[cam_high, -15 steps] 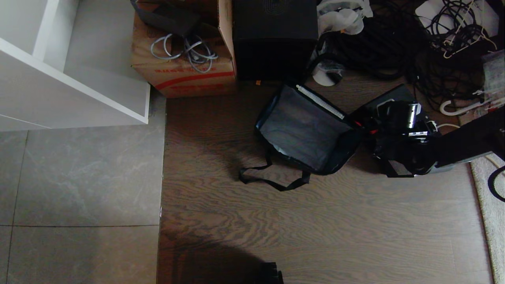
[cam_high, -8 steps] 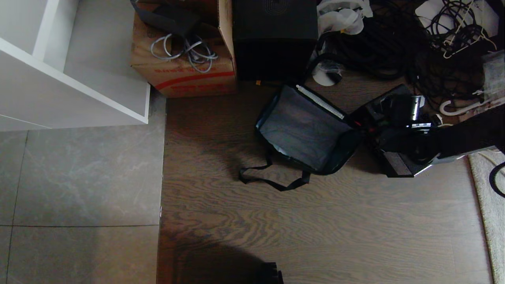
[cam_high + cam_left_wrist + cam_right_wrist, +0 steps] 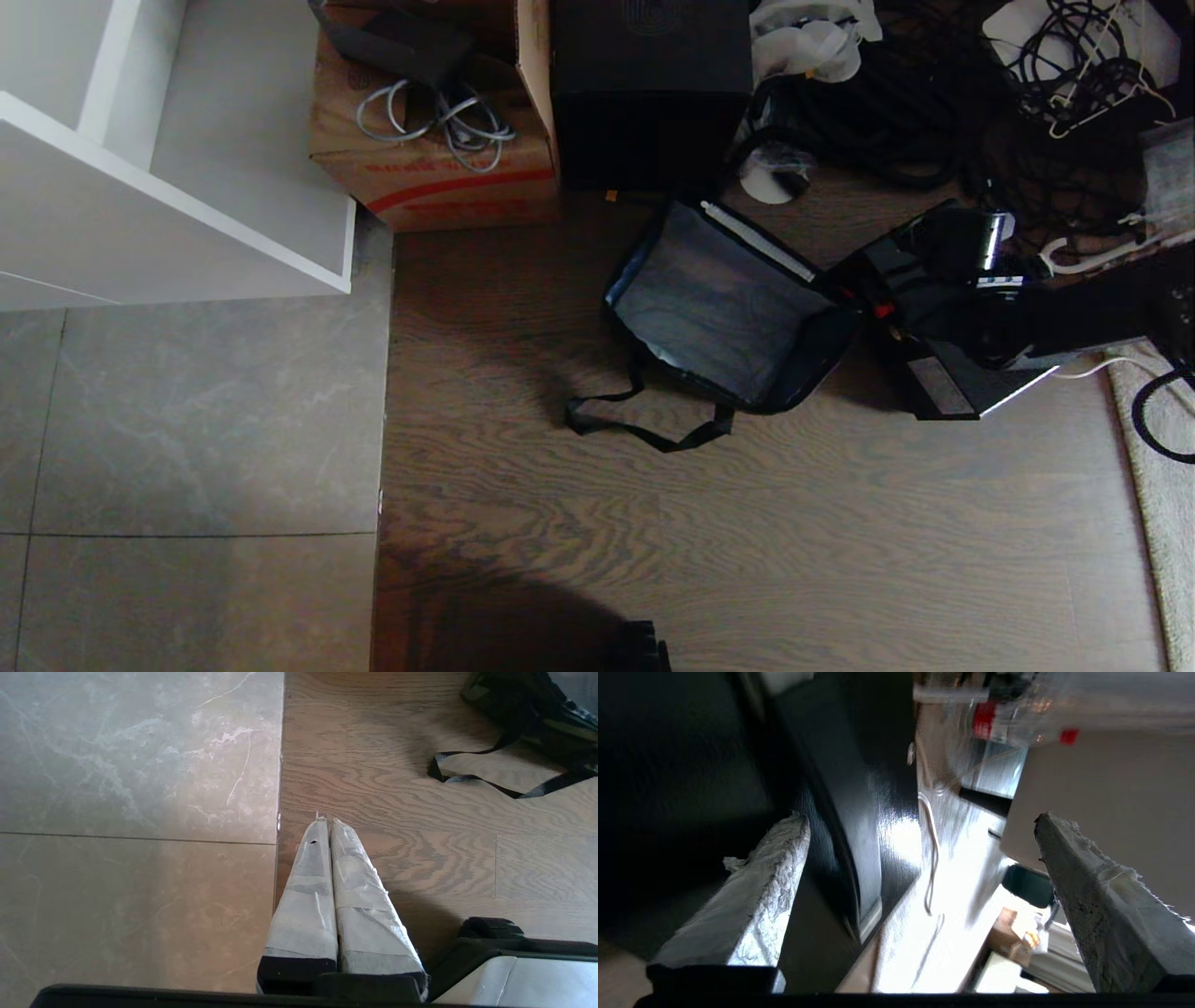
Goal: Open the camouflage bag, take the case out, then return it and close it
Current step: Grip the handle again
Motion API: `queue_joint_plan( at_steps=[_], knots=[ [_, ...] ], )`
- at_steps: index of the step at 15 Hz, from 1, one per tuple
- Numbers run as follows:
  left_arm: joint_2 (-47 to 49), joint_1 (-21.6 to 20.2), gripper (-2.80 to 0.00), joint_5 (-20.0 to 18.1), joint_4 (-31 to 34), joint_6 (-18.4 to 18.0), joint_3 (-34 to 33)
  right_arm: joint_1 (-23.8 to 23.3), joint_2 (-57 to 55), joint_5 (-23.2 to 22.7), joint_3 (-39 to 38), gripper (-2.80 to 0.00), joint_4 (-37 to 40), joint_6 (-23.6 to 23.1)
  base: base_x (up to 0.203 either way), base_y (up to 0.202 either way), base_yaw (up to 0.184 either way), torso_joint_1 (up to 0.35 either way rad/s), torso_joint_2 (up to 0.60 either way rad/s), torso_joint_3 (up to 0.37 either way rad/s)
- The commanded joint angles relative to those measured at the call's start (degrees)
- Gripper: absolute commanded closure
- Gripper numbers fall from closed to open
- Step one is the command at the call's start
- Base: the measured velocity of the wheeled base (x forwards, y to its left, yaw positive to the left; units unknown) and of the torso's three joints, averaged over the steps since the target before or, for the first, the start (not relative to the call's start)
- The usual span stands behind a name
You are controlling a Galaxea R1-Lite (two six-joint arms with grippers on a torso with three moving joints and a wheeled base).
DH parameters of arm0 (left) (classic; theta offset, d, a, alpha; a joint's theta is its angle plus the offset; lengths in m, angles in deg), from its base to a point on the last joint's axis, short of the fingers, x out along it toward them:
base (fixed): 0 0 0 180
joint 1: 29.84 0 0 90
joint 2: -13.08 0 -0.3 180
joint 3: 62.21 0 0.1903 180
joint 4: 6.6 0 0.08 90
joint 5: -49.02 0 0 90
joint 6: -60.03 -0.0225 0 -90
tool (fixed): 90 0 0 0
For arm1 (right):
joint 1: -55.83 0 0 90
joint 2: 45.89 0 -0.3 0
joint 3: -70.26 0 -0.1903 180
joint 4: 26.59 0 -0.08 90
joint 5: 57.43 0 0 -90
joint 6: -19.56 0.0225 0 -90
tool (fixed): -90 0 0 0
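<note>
right of the open camouflage bag on the wood floor lies the case, touching the bag's right side, its long axis running diagonally away from the robot. right gripper hovers over the case's far end w/ fingers spread wide, holding nothing, arm reaching in low from the right. left gripper is parked near the floor, well apart, fingers pressed together and empty, so the right arm is nearer.

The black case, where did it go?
In the head view the case lies on the wooden floor at the right, just beside the open camouflage bag, with the right gripper over it.
</note>
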Motion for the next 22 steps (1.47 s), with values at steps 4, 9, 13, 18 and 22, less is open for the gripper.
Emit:
queue_joint_plan(
  at_steps=[4,9,13,18,22],
  knots=[
    [-0.01,0.04,0.00,0.03,-0.02,0.03,-0.01,-3.25,-5.43,0.06,5.10,-2.80,-0.02,-2.08,0.000,0.000,0.000,0.000,0.00,0.000],
    [-0.01,0.04,0.00,0.03,-0.02,0.03,-0.01,-5.65,-7.29,-0.95,10.13,-2.80,0.88,-3.41,0.000,0.000,0.000,0.000,0.00,0.000],
    [-0.01,0.04,0.00,0.03,-0.02,0.03,-0.01,-7.88,-9.12,-0.96,14.20,-2.80,3.86,-3.34,0.000,0.000,0.000,0.000,0.00,0.000],
    [-0.01,0.04,0.00,0.03,-0.02,0.03,-0.01,-9.81,-10.80,-8.62,14.09,-2.80,7.31,-3.87,0.000,0.000,0.000,0.000,0.00,0.000],
    [-0.01,0.04,0.00,0.03,-0.02,0.03,-0.01,-10.31,-11.62,-13.09,13.54,-2.80,5.58,-4.45,0.000,0.000,0.000,0.000,0.00,0.000]
  ],
)
